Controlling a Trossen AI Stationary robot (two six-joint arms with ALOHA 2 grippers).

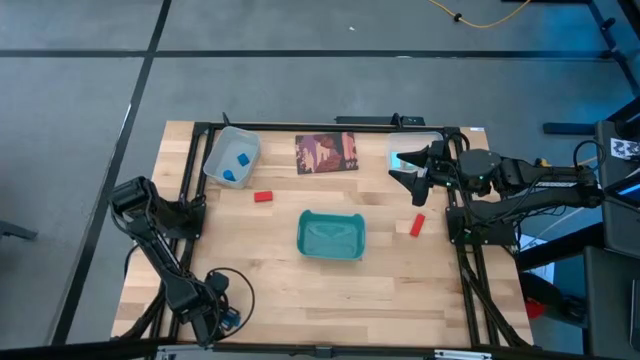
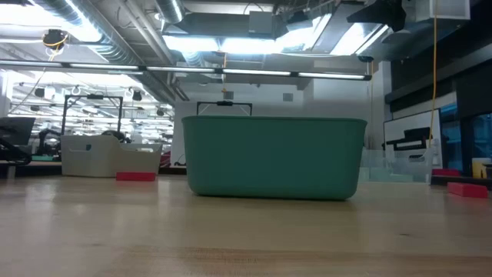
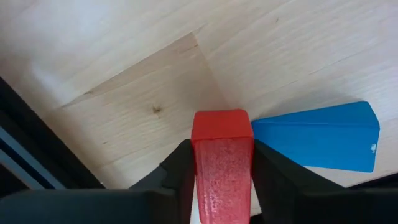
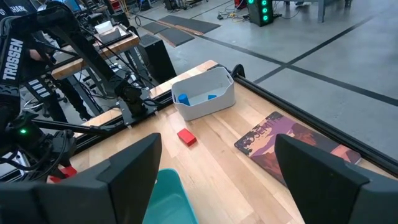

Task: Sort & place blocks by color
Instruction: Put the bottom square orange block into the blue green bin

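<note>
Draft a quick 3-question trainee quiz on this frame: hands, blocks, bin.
1. True or false: the left hand grips a red block.
2. What colour are the blocks in the white bin? A red, B blue, C green.
3. Fill in: the right hand holds nothing and its fingers are ___.
Key: 1 true; 2 B; 3 open.

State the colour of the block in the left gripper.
Red block, clearest in the left wrist view.
</note>
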